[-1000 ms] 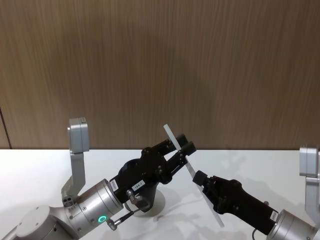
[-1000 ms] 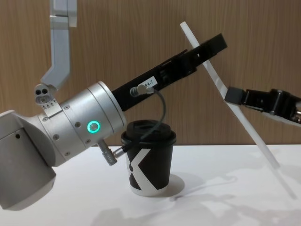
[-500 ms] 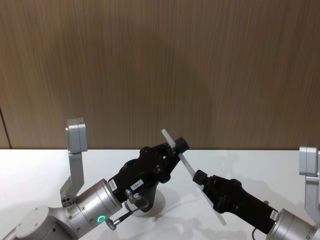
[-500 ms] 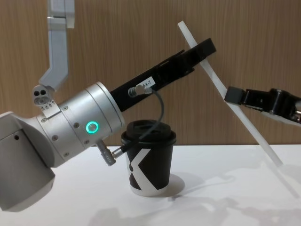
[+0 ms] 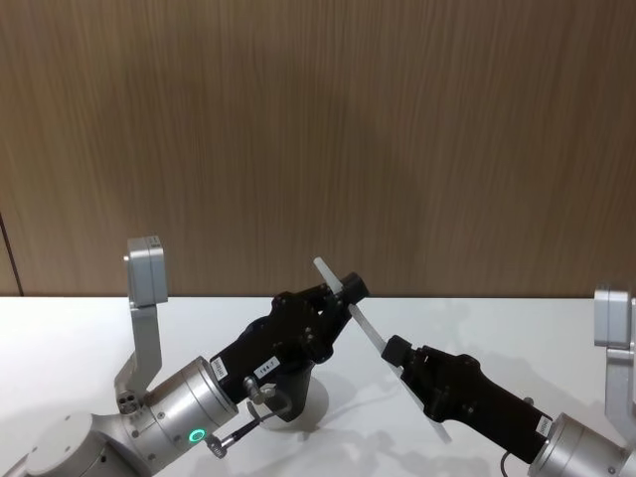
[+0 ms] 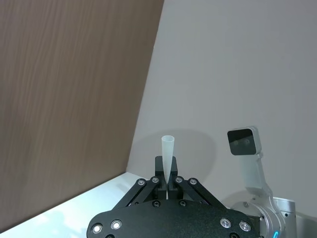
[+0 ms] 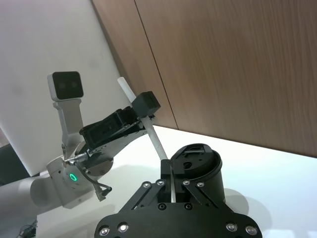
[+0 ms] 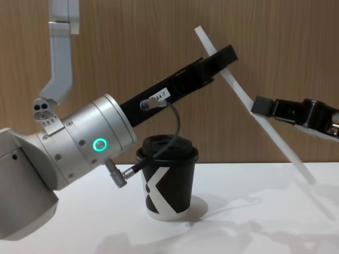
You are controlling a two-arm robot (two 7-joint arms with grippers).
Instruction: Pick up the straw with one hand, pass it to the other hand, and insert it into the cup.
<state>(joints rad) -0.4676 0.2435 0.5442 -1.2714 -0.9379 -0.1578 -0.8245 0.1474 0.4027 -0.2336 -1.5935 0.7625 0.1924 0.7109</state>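
The white straw (image 8: 277,138) slants in the air above the table, its top end toward the left. My left gripper (image 8: 222,55), long and black on a silver wrist with a green ring light, is shut on the straw near its top end (image 6: 167,148). My right gripper (image 8: 260,106), slim with a block tip, is shut on the straw's middle (image 7: 154,138). In the head view the two grippers (image 5: 348,290) (image 5: 396,353) sit close together along the straw (image 5: 369,329). The black cup (image 8: 168,182) with a white mark and domed lid stands on the table under the left arm, well left of the straw's lower end.
The white table (image 8: 254,222) runs to a brown wood-panel wall (image 5: 397,129). A black cable from the left gripper hangs in front of the cup. The left arm's silver wrist (image 8: 79,145) fills the near left.
The left gripper's fingers have shut on the straw's upper part. The straw's top has swung slightly left with the left arm. The right gripper has stayed in place.
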